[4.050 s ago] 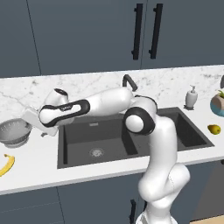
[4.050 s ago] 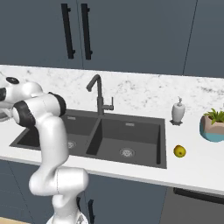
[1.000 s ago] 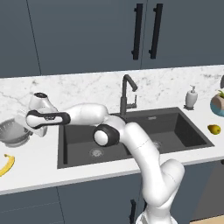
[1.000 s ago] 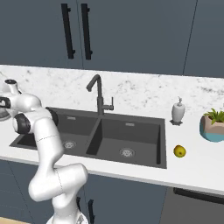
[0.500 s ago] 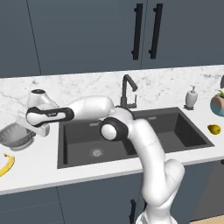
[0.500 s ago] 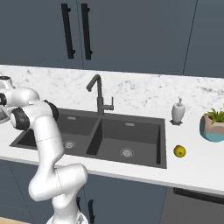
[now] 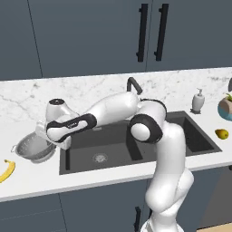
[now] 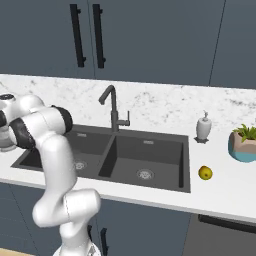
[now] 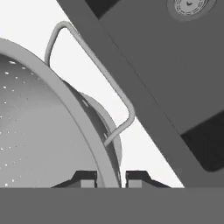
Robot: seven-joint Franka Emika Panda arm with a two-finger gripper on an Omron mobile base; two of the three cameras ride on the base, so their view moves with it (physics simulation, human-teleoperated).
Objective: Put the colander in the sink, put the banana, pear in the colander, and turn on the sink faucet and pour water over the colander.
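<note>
Gripper (image 9: 109,177) pinches the colander (image 7: 37,147) rim at the sink (image 7: 81,170) left edge — next, lift it into the basin

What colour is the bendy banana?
Yellow. The banana shows best in the left base view, lying on the white counter.

One colander (image 7: 35,146), one banana (image 7: 6,171), one pear (image 7: 221,134).
</note>
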